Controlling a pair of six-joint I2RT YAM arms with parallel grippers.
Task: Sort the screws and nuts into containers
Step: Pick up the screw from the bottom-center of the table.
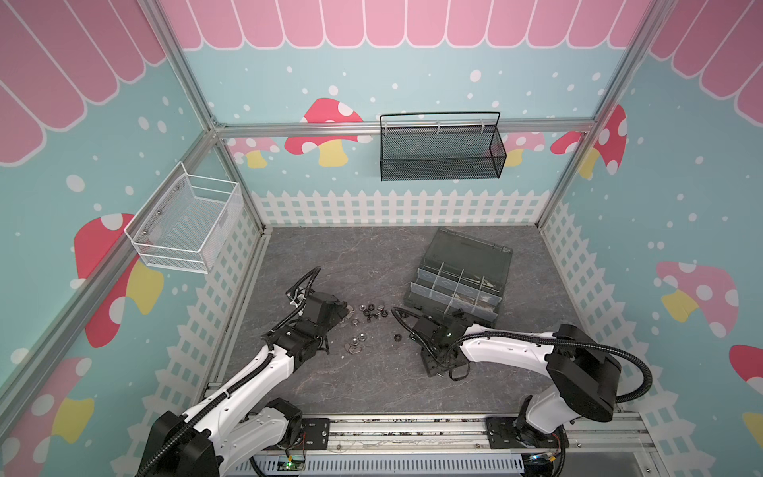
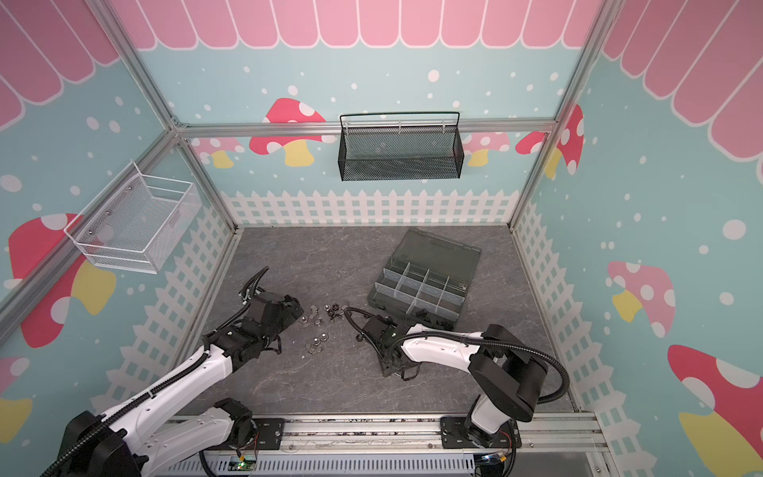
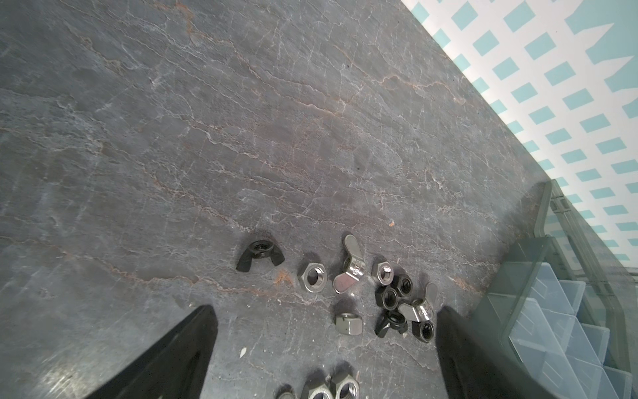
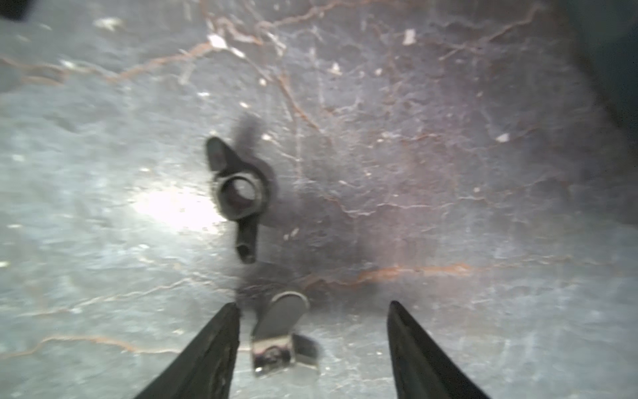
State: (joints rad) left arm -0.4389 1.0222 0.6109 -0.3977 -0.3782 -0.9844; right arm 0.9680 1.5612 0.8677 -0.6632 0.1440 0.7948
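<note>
Sorting is only just getting going: the nuts (image 3: 390, 297), silver and black, hex and winged, are lying loose on the table (image 3: 241, 121) near the containers (image 2: 417, 289), where 1 near cell may be holding a few dark pieces (image 2: 421, 312). The right gripper (image 4: 313, 304) is straddling a shiny silver wing nut (image 4: 279, 335), jaws apart and not touching it. The left gripper (image 3: 326, 309) is hovering wide open.

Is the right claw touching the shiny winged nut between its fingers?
Apart: the right wrist view shows table between the silver wing nut and each finger of the right gripper.
</note>
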